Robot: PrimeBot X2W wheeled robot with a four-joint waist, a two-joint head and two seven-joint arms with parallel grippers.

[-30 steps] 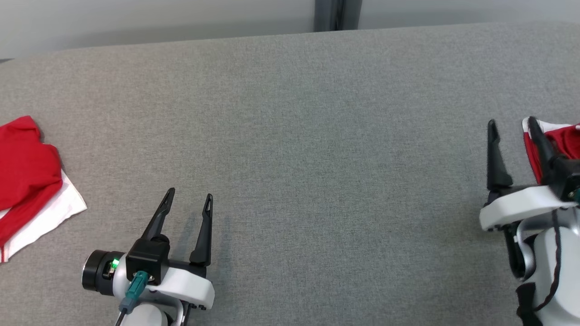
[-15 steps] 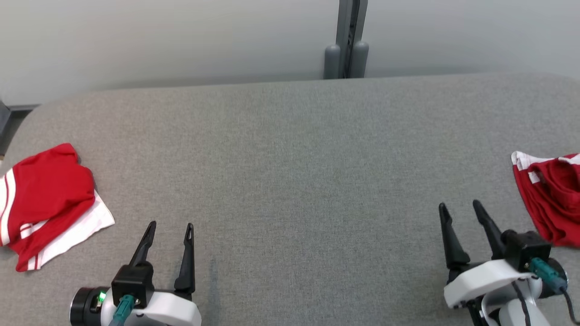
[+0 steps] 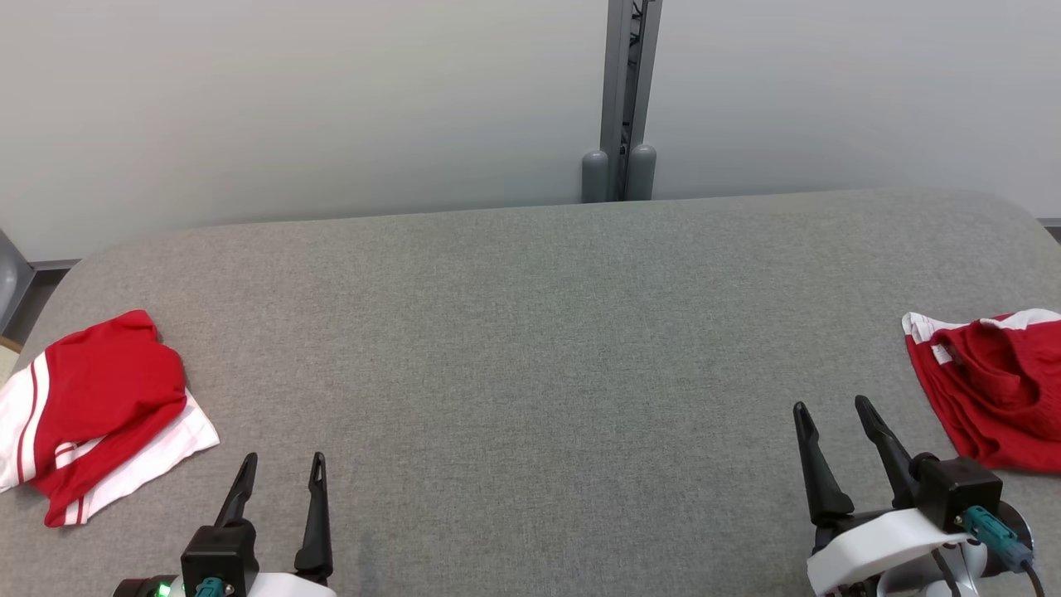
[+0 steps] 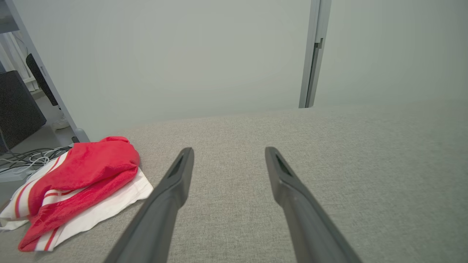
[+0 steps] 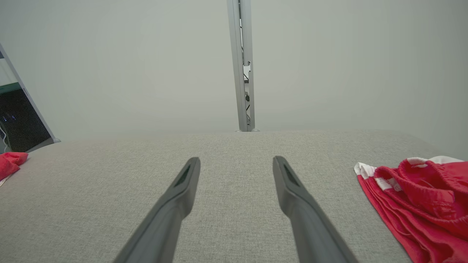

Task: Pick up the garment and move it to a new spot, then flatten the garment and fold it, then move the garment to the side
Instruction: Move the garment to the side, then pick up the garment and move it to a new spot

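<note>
Grey woven fabric covered the counter (image 3: 530,332), whose far edge curved round at both corners before a pale wall (image 3: 331,108) split by a grey upright post (image 3: 622,83). Two garments lay on it, well apart, one at each side. The left-hand garment (image 3: 99,398), red over white with thin red and white stripes, sat bunched near the counter's left edge, its white layer spread flat beneath the red one. The right-hand garment (image 3: 986,398), red with white trim at its far end, lay in layers at the counter's right edge, partly cut off by the frame in the head view; the right wrist view showed a gathered waistband (image 5: 431,179) along its top fold.

The left end effector (image 3: 283,458) was low at the near left, its two dark fingers (image 3: 313,522) spread apart over bare fabric, pointed away from the robot. It stood near the left-hand garment, to that garment's right, and did not touch it. The right end effector (image 3: 830,405) was at the near right, its fingers likewise parted and empty, tilted slightly leftward. It stood just beside the right-hand garment's near-left corner, apart from the cloth. Neither end effector's fingertips touched the counter. Loose cables (image 4: 25,159) lay on the floor beyond the counter's left edge in the left wrist view.
</note>
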